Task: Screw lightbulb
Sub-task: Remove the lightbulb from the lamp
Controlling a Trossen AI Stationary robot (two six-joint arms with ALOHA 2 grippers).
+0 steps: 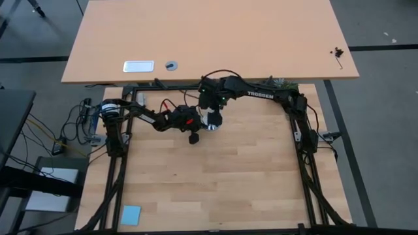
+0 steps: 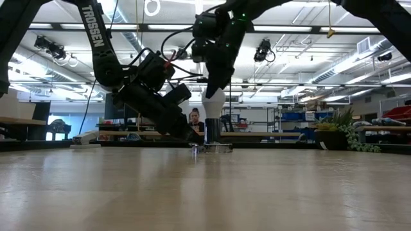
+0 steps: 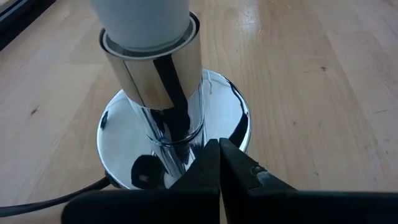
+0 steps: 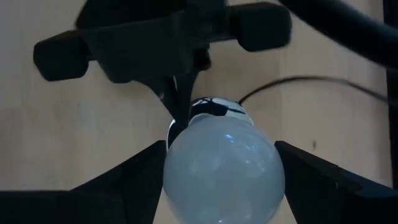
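A white lightbulb (image 2: 214,99) stands upright in a chrome socket (image 3: 155,81), whose round base disc (image 3: 239,118) rests on the wooden table near its far middle (image 1: 213,123). My right gripper (image 4: 221,146) hangs over the bulb pointing steeply down, one finger on each side of the glass. My left gripper (image 3: 219,149) comes in low from the table's left, slanting down, its fingers shut at the foot of the socket (image 2: 194,136). My left gripper's shut fingertips (image 3: 211,155) rest on the base disc's near part (image 3: 205,140), right beside the narrow stem. They slant down from the table's left. The disc lies flat on the table. My right gripper has the bulb's round glass head (image 4: 180,162) between its two fingers (image 4: 134,171), which meet it on opposite sides from above. The bulb stands upright in the socket.
A black cord (image 4: 298,81) runs from the socket across the table. A blue card (image 1: 131,214) lies at the near left corner. A second, lighter table (image 1: 209,39) stands beyond the far edge. Plants (image 1: 282,82) sit at the far right. A person (image 2: 194,119) shows far behind.
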